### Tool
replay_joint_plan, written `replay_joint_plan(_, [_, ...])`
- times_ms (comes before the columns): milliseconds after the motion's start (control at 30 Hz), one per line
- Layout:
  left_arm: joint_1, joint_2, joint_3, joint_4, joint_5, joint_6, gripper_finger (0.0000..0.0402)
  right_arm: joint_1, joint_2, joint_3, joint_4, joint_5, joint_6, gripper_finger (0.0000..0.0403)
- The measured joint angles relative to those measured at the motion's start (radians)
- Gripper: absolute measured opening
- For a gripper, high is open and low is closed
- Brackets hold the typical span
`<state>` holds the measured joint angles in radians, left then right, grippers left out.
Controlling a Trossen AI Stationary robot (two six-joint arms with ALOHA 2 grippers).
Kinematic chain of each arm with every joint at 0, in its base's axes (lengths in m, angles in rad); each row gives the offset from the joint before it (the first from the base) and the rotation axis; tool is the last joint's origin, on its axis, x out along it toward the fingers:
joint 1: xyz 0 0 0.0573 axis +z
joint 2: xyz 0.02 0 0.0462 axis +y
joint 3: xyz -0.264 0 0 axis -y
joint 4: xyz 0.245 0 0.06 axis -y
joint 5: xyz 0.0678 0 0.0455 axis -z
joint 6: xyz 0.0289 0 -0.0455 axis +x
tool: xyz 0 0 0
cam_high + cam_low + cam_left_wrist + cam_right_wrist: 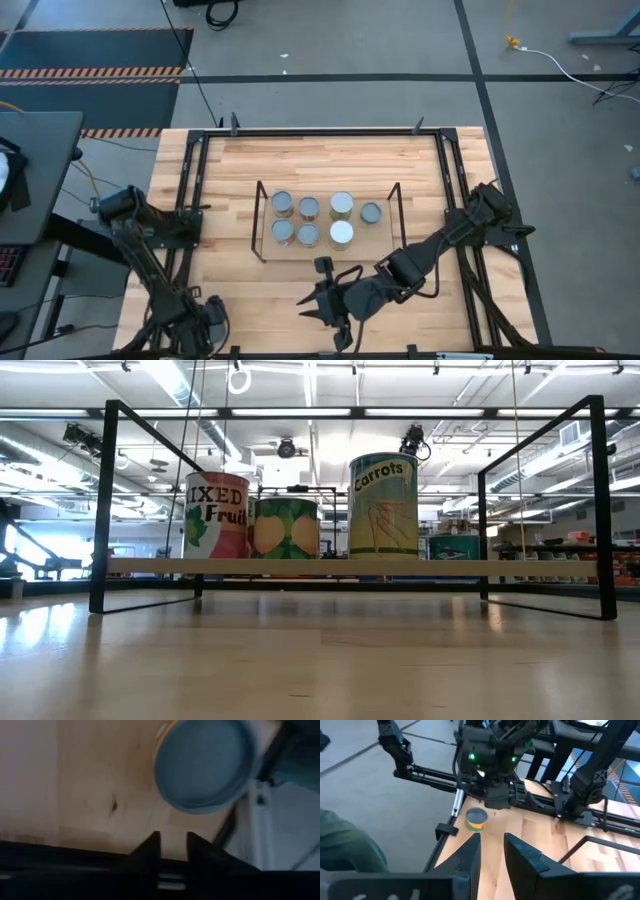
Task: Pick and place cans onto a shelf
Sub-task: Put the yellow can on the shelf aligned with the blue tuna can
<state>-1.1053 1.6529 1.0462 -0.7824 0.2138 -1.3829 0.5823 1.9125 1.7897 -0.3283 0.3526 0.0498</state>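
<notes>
High view, near edge first: left pincer (208,318) down at the near-left corner of the table, right pincer (318,303) close by along the near edge, turned toward that corner. Seen from the left wrist: fingers drawn nearly together with only a slit between, nothing held; round grey top of the last can (205,765) lying just beyond the tips, not between them. Seen from the right wrist: same can standing upright on the wood beside the table's left edge, directly under the left pincer; own fingers likewise almost closed and empty.

Farther in, mid-table: shelf (260,215) carrying seven cans (308,235) in two rows, four behind and three in front, with one free spot at the right end of the front row. From the low view, labelled sides readable on the board, all upright.

Judged step: pick-up of the eighth can, grasp not yet made. Next move likely calls for spreading the left fingers wide again, coming down around the can's sides, closing on it, then lifting clear and carrying it over the shelf's near edge to the free spot without knocking its neighbours.
</notes>
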Motion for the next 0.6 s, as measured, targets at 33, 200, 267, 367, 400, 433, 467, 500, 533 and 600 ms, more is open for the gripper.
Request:
replay_joint_plan(33, [-0.004, 0.017, 0.000, 0.001, 0.002, -0.001, 0.0084, 0.006, 0.000, 0.000, 0.000, 0.000, 0.005, 0.0091])
replay_joint_plan(200, [-0.011, 0.096, 0.000, 0.055, 0.097, 0.011, 0.0012, 0.041, 0.000, 0.000, -0.002, 0.034, 0.019, 0.0091])
replay_joint_plan(267, [-0.010, 0.120, 0.000, 0.129, 0.096, 0.034, 0.0006, 0.053, 0.000, 0.000, -0.005, 0.073, 0.018, 0.0091])
replay_joint_plan(367, [0.008, 0.149, 0.000, 0.227, 0.041, 0.079, 0.0013, 0.064, 0.000, 0.000, -0.026, 0.095, 0.020, 0.0091])
replay_joint_plan(400, [0.020, 0.157, 0.000, 0.256, 0.014, 0.097, 0.0015, 0.067, 0.000, 0.000, -0.035, 0.100, 0.022, 0.0091])
replay_joint_plan(433, [0.036, 0.164, 0.000, 0.283, -0.012, 0.123, 0.0015, 0.069, 0.000, 0.000, -0.046, 0.103, 0.025, 0.0091])
replay_joint_plan(467, [0.055, 0.171, 0.000, 0.303, -0.027, 0.153, 0.0015, 0.070, 0.000, -0.002, -0.052, 0.108, 0.028, 0.0091])
replay_joint_plan(500, [0.076, 0.177, 0.001, 0.326, -0.042, 0.188, 0.0013, 0.071, 0.000, -0.009, -0.053, 0.112, 0.032, 0.0091])
replay_joint_plan(533, [0.098, 0.186, 0.003, 0.351, -0.055, 0.230, 0.0010, 0.072, 0.000, -0.019, -0.054, 0.114, 0.036, 0.0091])
replay_joint_plan(600, [0.145, 0.202, 0.003, 0.401, -0.070, 0.331, 0.0005, 0.076, 0.001, -0.039, -0.066, 0.118, 0.052, 0.0091])
